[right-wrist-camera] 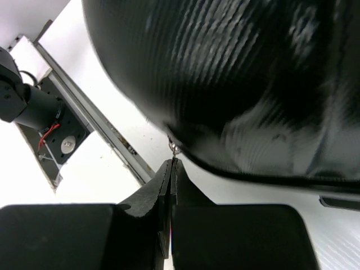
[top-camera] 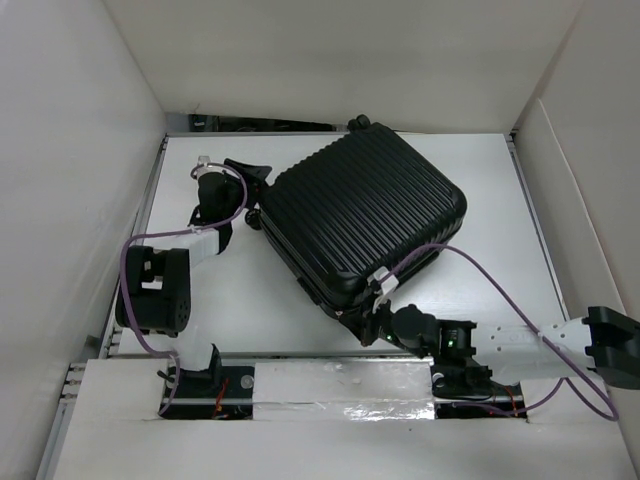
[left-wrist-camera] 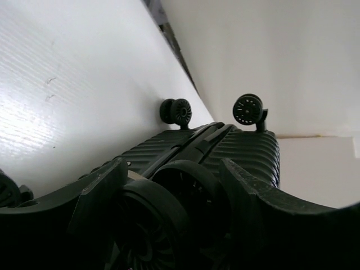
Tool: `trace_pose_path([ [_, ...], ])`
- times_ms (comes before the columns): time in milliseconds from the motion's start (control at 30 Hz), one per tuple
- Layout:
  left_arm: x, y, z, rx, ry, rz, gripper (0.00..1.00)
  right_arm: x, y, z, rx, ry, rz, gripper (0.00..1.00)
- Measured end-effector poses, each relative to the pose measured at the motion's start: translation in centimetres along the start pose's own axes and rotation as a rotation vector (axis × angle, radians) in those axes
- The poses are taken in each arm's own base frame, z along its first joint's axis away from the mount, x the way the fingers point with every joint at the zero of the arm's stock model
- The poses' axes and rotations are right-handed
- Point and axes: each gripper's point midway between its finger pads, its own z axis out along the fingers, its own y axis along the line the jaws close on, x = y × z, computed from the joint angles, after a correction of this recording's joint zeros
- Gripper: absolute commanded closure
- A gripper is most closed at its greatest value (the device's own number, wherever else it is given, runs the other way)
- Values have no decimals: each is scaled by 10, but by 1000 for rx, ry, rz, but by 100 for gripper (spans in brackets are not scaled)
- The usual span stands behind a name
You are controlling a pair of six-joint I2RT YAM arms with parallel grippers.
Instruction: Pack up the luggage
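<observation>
Your left claw (left-wrist-camera: pixel 173 170) spread astride a wheel (left-wrist-camera: pixel 188 194) of the luggage (top-camera: pixel 360 215), contact unclear, your right claw (right-wrist-camera: pixel 171 166) pressed together, pinching the small zip pull (right-wrist-camera: pixel 175 148) at its near corner, luggage closed, lying flat and askew mid-worktop (top-camera: pixel 480 180)

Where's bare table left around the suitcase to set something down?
Bare table right of the suitcase, up to the wall; also near-left, before the front rail. Crowded: left gripper at the wheels, right gripper at the near corner.
</observation>
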Motion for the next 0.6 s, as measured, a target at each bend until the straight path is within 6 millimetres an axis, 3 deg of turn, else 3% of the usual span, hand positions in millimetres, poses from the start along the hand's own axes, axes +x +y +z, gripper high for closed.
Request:
trace_pose_path([
  [200,-2,3,-16,93,-70,28,100,-2,-16,-3,-42,21,38,100],
  [367,-19,21,-68,90,-251,65,100,-4,-34,-16,-94,83,50,100],
  [500,-25,42,-113,77,-374,90,100,-23,-78,-21,-8,97,61,100],
  [600,-11,45,-139,115,-369,113,100,-51,-124,-21,125,55,71,100],
])
